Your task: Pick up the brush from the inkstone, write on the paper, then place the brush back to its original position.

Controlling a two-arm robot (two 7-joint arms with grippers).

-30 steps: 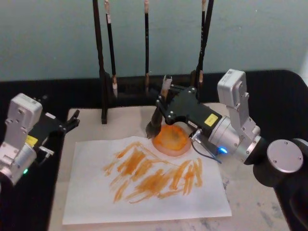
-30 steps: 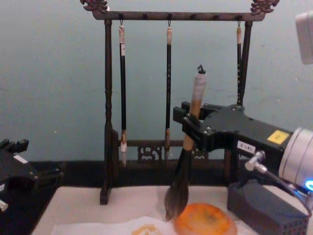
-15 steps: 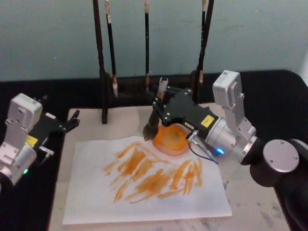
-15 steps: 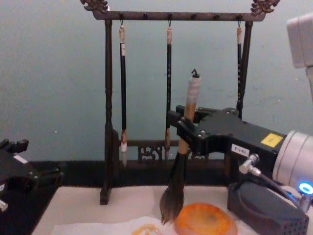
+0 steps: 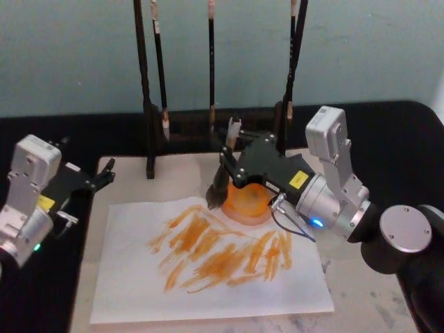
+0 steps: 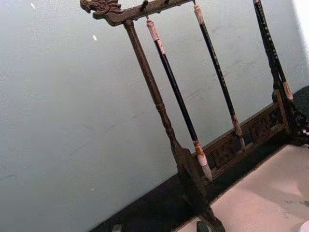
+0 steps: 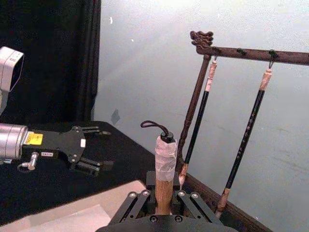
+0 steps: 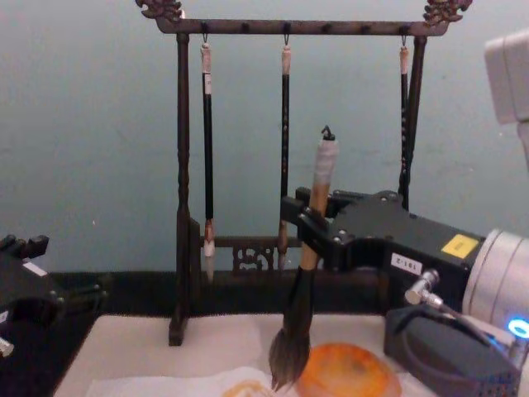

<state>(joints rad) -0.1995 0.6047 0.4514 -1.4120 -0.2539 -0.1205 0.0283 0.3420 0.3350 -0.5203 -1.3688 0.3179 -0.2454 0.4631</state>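
Holding the brush [image 5: 223, 168] by its wooden handle, just above the top edge of the paper [image 5: 132, 277].

The right gripper [image 5: 233, 157], in the middle of the head view, has its fingers closed tight on the stiff handle, a good spot to grab. The brush looks light. Its fat hairy tip is soft and bends, so I think it needs only a gentle push. The tip hangs right beside the orange dish [image 5: 250, 202]; I cannot tell if it touches the paper. The left gripper [image 5: 103, 177] rests at the left edge, fingers apart and empty. The right arm hides the spot behind the dish, and the chest view cuts off most of the paper.
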